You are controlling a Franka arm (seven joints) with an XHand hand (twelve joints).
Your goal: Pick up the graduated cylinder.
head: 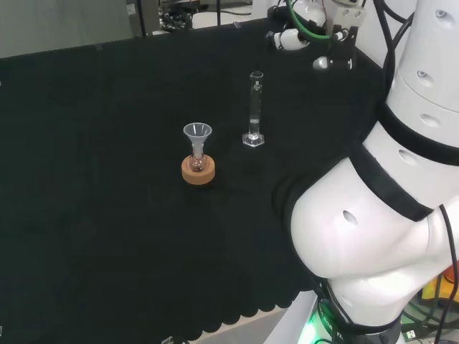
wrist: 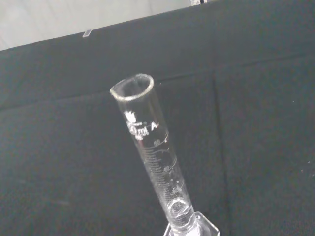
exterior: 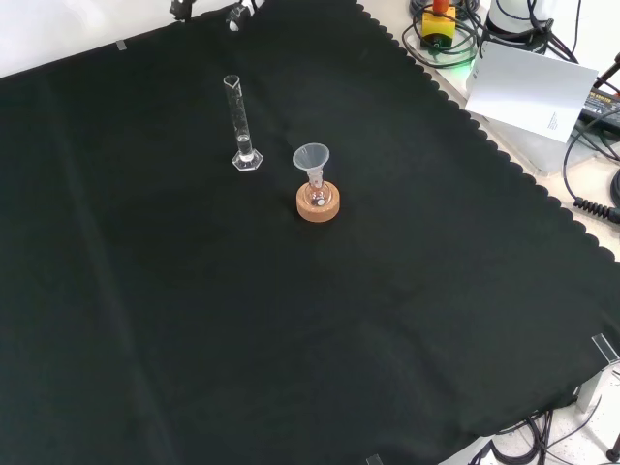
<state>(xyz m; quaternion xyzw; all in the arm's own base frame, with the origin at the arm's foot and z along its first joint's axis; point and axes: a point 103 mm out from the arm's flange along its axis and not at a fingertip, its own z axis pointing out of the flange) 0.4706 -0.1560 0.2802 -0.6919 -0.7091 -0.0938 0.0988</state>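
Note:
The graduated cylinder [head: 254,107] is a tall, narrow clear glass tube on a hexagonal foot. It stands upright on the black cloth, near the top left of the front view [exterior: 240,121]. In the wrist view it [wrist: 155,157] is close and large, with its open rim nearest and nothing touching it. My hand [head: 287,39] hangs above the cloth at the top of the head view, up and to the right of the cylinder and well apart from it. Its fingers are spread and hold nothing. Their tips [exterior: 232,14] just enter the top of the front view.
A small flask with a clear funnel [head: 197,132] in its neck sits on a cork ring [head: 198,170], left of and nearer than the cylinder in the head view. In the front view, cables and a white box [exterior: 528,87] lie past the cloth's scalloped edge at the top right.

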